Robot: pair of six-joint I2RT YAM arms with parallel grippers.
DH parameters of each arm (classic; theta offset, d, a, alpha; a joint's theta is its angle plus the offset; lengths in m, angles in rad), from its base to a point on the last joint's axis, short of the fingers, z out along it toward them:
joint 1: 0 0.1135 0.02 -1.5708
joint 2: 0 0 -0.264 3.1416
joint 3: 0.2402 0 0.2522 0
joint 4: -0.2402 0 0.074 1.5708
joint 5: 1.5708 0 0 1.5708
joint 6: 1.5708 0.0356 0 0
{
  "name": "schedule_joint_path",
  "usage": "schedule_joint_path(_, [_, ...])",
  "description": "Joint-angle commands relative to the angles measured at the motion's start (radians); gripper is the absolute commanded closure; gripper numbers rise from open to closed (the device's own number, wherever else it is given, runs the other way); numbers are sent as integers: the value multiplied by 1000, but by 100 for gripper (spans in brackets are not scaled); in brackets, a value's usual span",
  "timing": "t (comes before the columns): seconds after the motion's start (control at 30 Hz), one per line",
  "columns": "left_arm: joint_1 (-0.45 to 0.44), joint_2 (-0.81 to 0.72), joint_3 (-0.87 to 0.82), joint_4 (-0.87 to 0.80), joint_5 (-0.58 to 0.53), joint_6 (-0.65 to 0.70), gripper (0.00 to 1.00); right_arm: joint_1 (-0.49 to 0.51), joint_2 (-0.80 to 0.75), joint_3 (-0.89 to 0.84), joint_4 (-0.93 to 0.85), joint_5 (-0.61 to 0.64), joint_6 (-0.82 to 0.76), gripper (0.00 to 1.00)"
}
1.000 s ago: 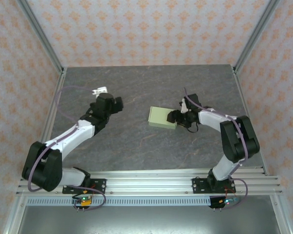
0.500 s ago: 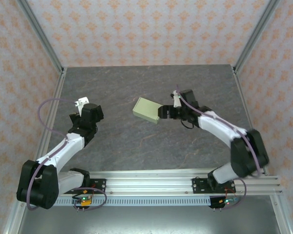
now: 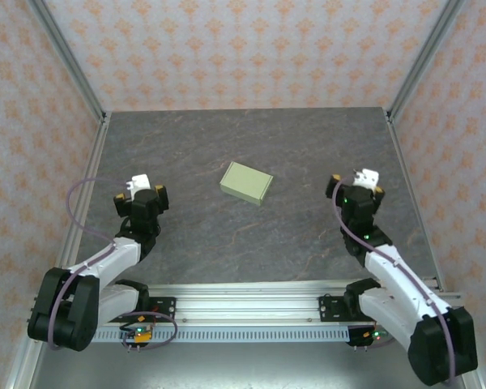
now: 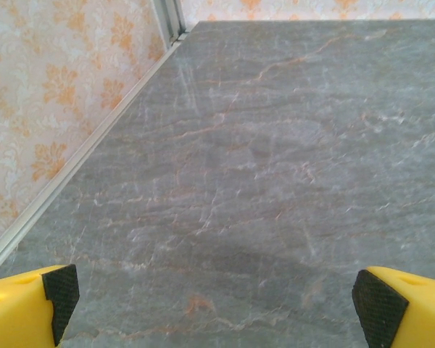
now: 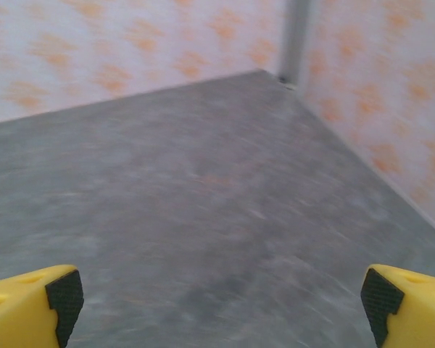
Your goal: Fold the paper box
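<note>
We saw the paper box [image 3: 246, 182] closed up and lying flat on the table [image 3: 324, 138], well apart from both grippers. It sat ahead and to the right of the left gripper [image 3: 142, 193], and ahead and to the left of the right gripper [image 3: 357, 188]. Both grippers stood with jaws wide apart, holding nothing. We judged the box lay free because the folding looked finished. We could read no brand or writing on it.
</note>
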Motion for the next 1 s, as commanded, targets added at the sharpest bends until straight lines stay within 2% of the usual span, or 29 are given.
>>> schedule_joint_path(0.0, [29,-13,-32,142,34,0,0,-61,21,-123,236,32,44,1])
schedule_joint_path(0.13, [74,38,-21,193,119,3,0,-88,140,-149,367,-47,-61,1])
schedule_joint_path(0.23, [111,120,-2,285,251,39,0,-121,239,-140,471,-126,-86,1])
schedule_joint_path(0.37, [120,288,47,386,296,36,0,-206,408,-98,642,-335,-54,1])
schedule_joint_path(0.5, [135,352,124,298,359,42,0,-226,489,38,480,-412,-75,1])
schedule_joint_path(0.63, [144,360,116,318,383,41,0,-229,565,87,450,-424,-74,1])
schedule_joint_path(0.7, [142,363,121,313,378,43,0,-229,688,71,595,-386,-64,1])
schedule_joint_path(0.73, [136,364,123,313,370,48,0,-224,697,31,682,-372,-68,1])
schedule_joint_path(0.77, [128,371,124,314,366,58,0,-223,665,65,565,-371,-67,1])
schedule_joint_path(0.8, [120,375,120,324,362,68,0,-221,670,66,551,-372,-72,1])
schedule_joint_path(0.83, [117,383,113,345,361,71,0,-222,685,49,625,-371,-70,1])
schedule_joint_path(0.9, [110,381,111,345,352,76,0,-223,666,69,548,-369,-64,1])
schedule_joint_path(0.93, [108,381,110,349,350,79,0,-223,677,53,602,-371,-68,1])
schedule_joint_path(0.97, [108,382,113,343,352,76,0,-223,671,63,574,-370,-66,1])
